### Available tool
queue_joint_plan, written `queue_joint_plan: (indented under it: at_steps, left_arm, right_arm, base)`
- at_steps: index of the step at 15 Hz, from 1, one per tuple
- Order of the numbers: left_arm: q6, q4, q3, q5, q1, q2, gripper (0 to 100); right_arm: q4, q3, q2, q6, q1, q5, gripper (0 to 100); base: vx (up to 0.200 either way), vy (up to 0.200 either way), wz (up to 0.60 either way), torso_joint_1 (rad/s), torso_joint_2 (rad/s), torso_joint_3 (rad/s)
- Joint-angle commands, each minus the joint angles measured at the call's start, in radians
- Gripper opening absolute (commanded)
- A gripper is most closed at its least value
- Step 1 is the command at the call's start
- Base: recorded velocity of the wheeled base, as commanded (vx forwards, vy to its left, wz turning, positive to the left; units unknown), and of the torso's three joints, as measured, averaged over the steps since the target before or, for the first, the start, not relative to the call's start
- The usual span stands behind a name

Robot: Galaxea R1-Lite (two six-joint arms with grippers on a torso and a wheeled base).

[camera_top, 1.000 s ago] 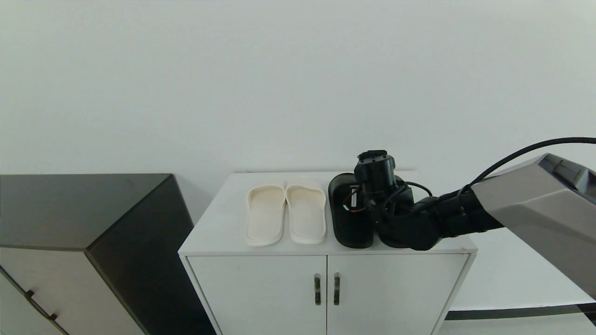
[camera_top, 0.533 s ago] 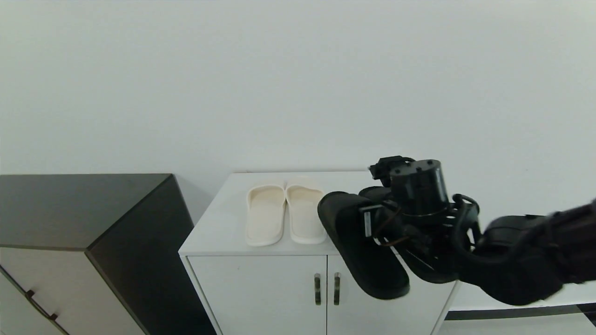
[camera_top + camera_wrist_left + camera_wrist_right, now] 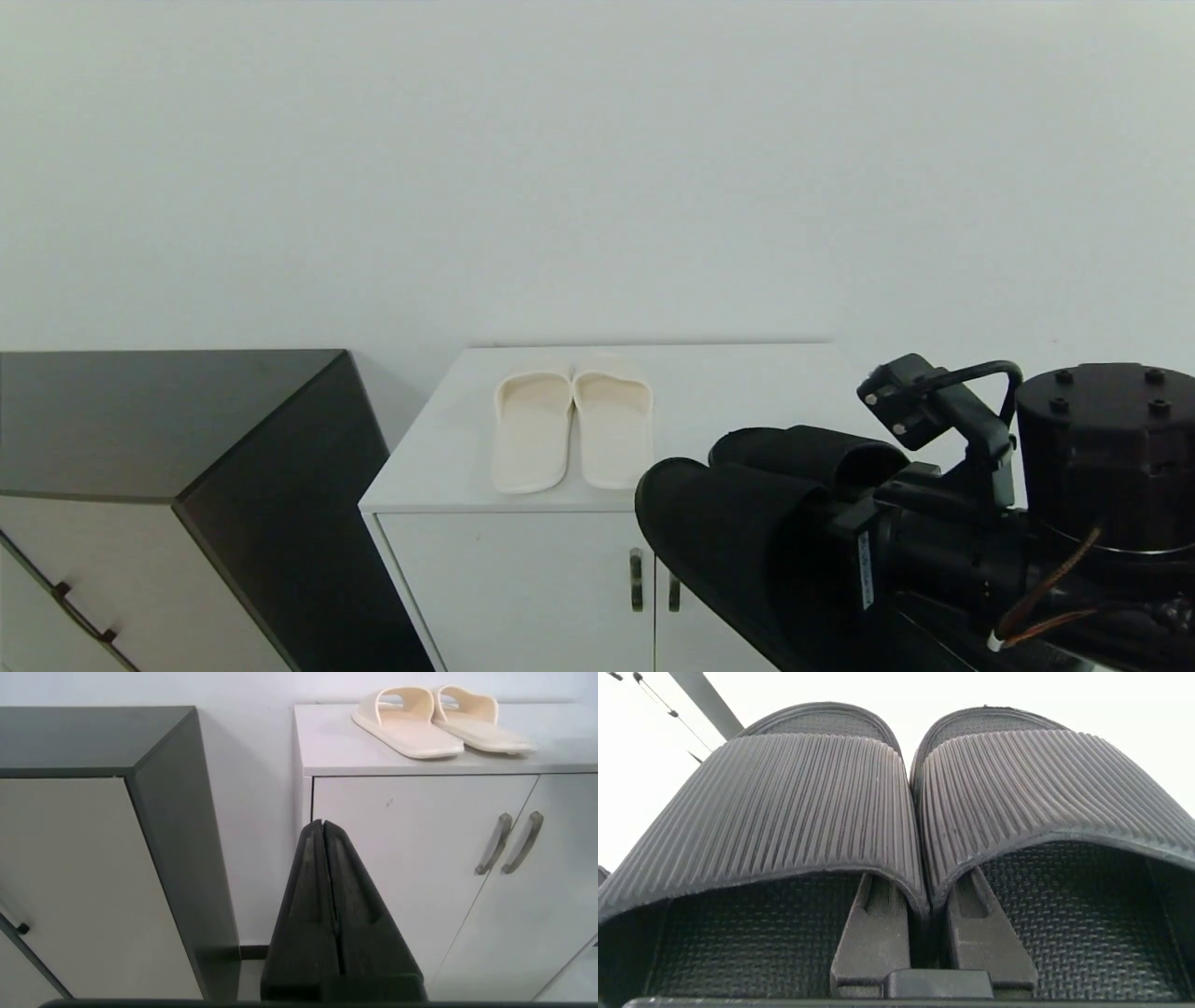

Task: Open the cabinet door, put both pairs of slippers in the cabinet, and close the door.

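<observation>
Before white cabinet (image 3: 509, 588), right gripper (image 3: 920, 929) pinches 2 black slippers (image 3: 738, 532) together.

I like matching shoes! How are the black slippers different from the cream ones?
The black ribbed rubber slippers are dark; the smooth cream rubber slippers are pale. The black pair is held in the air, pinched together by the right pincer; the cream pair lies flat on the white cabinet top. Both are slide slippers, set side by side.

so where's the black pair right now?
Head view, lower right: the black slippers are clamped in the right gripper, held in front of the right door of the white cabinet, right of the cream slippers on its top.
</observation>
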Motion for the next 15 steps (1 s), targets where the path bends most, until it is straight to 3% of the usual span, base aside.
queue_joint_plan:
  at_steps: [1,3,10,15]
  left_arm:
    - [0.0,0.0,0.0,0.0,0.0,0.0,0]
    - [0.0,0.0,0.0,0.0,0.0,0.0,0]
    - [0.0,0.0,0.0,0.0,0.0,0.0,0]
    - [0.0,0.0,0.0,0.002,0.0,0.0,0]
  right_arm:
    - [0.0,0.01,-0.027,-0.002,0.005,-0.001,0]
    - [0.0,0.013,-0.027,-0.002,0.011,0.001,0]
    - [-0.002,0.031,-0.026,-0.013,0.011,0.016,0]
    - [-0.002,0.05,-0.024,-0.046,0.011,0.016,0]
  base:
    - [0.0,0.0,0.0,0.0,0.0,0.0]
    - [0.0,0.0,0.0,0.0,0.0,0.0]
    - [-0.2,0.0,0.0,0.0,0.0,0.002]
    - [0.0,0.0,0.0,0.0,0.0,0.0]
